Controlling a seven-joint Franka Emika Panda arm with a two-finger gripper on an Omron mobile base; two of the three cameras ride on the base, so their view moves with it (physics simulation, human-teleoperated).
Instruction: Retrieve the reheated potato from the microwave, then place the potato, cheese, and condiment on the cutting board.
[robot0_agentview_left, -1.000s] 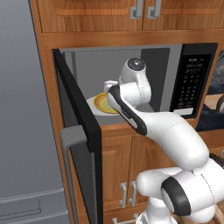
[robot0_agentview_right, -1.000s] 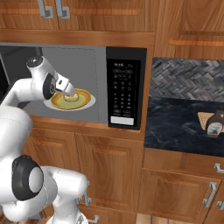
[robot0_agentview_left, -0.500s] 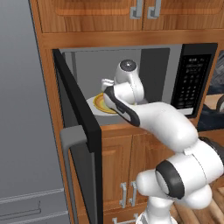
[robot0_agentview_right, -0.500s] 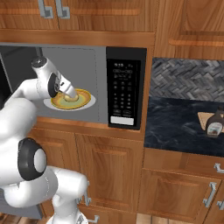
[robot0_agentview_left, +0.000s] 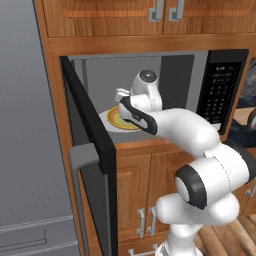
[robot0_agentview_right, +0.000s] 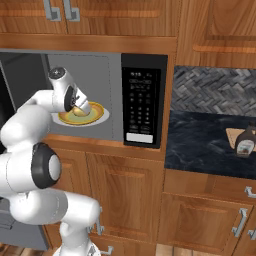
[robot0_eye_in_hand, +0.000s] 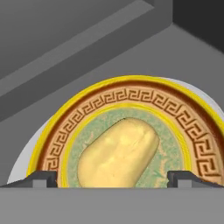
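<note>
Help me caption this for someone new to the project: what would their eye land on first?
Probably the white arm reaching into the open microwave, its open gripper poised with one fingertip either side of the potato. The potato lies in the middle of an ornate yellow-rimmed plate on the microwave floor. Off to the right, the condiment bottle stands at the edge of the cutting board on the dark counter.
</note>
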